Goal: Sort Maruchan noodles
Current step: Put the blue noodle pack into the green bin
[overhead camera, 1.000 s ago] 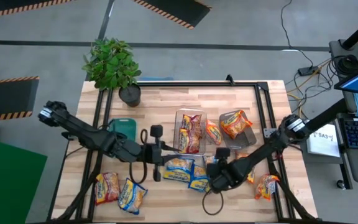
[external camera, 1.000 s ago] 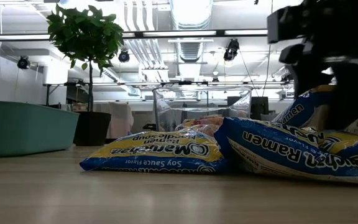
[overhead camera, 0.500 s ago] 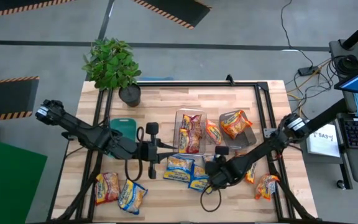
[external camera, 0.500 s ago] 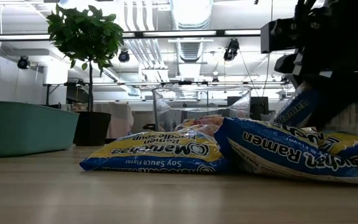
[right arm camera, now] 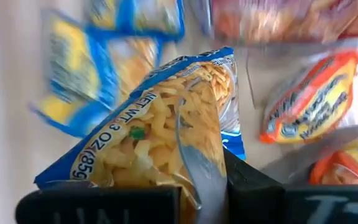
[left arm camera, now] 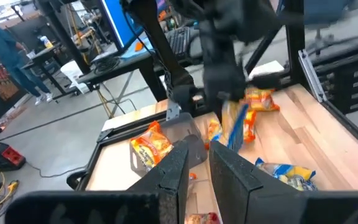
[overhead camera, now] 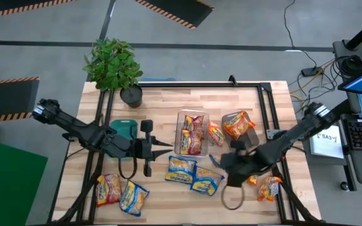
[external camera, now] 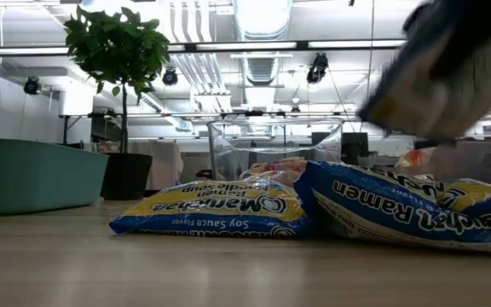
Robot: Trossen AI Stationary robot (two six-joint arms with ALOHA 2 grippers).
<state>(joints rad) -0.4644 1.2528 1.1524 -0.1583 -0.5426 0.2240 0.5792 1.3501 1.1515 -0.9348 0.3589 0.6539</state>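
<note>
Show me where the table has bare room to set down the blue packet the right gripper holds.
Bare wood lies along the far edge between the plant pot and the clear bin, and near the front right corner. Around the two blue packets it is crowded.

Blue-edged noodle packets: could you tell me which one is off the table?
The blue-edged packet pinched in the right gripper; the other blue ones lie flat.

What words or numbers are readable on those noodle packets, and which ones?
"Maruchan", "Ramen noodle soup", "Soy Sauce Flavor", all upside down: the left blue packet in the low view.
"Ramen" and a partly hidden word ending "flavor": the right blue packet beside it.
"NET WT 3 OZ (85g": the blue packet clamped in the right gripper.
Print on the orange packets and on every packet in the high view is too blurred or small to read.
</note>
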